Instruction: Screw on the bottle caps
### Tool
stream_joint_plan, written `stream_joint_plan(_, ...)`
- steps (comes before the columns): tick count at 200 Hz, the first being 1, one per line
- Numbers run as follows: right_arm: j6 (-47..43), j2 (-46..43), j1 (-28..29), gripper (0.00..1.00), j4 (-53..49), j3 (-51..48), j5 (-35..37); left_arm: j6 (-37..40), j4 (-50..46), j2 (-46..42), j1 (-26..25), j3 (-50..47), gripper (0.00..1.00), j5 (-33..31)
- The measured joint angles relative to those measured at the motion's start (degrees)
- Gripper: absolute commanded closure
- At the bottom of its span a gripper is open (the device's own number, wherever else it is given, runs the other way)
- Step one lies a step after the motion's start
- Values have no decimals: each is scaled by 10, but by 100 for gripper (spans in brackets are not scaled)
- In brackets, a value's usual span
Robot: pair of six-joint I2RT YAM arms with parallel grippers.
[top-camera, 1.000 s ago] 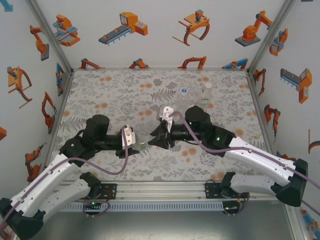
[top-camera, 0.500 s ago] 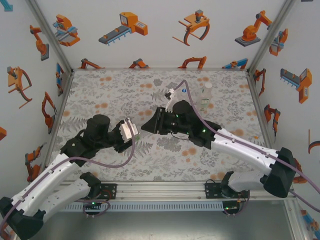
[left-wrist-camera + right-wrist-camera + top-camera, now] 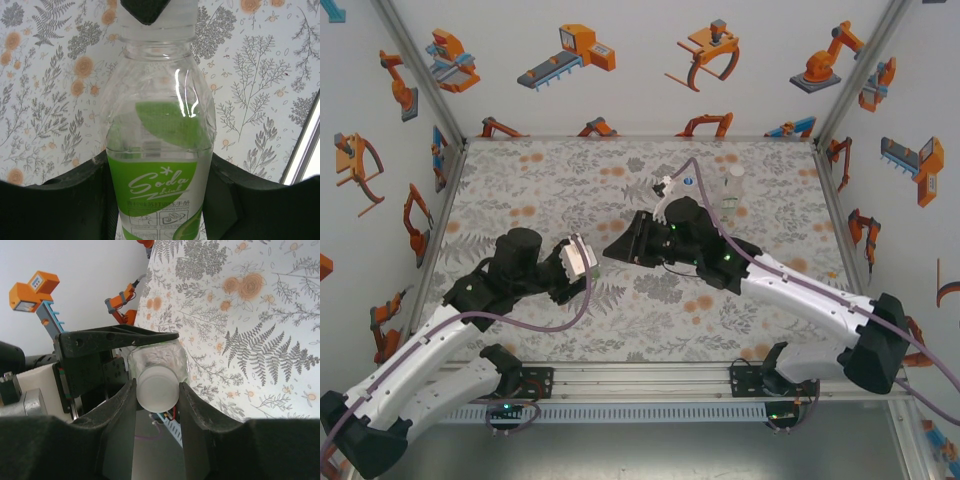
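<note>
Both arms reach from the near edge toward the worktop's middle, wrists turned so the grippers face each other. The left gripper [image 3: 590,262] is clamped around the green-label bottle [image 3: 160,150]. The right gripper [image 3: 618,250], fingers level, pinches the bottle's white cap [image 3: 157,386].

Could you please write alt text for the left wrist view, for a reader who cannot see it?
A clear plastic bottle with a green Soda label is gripped between the two dark fingers of the left hand. At the top edge a dark fingertip overlaps its white cap; behind is a tabletop printed with grey ferns and orange flowers.
</note>
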Motion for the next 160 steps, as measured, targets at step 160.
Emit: stream_joint_plan(160,-758,-140,1,33,-168,42,-269,38,-7,42,0,10,100,292)
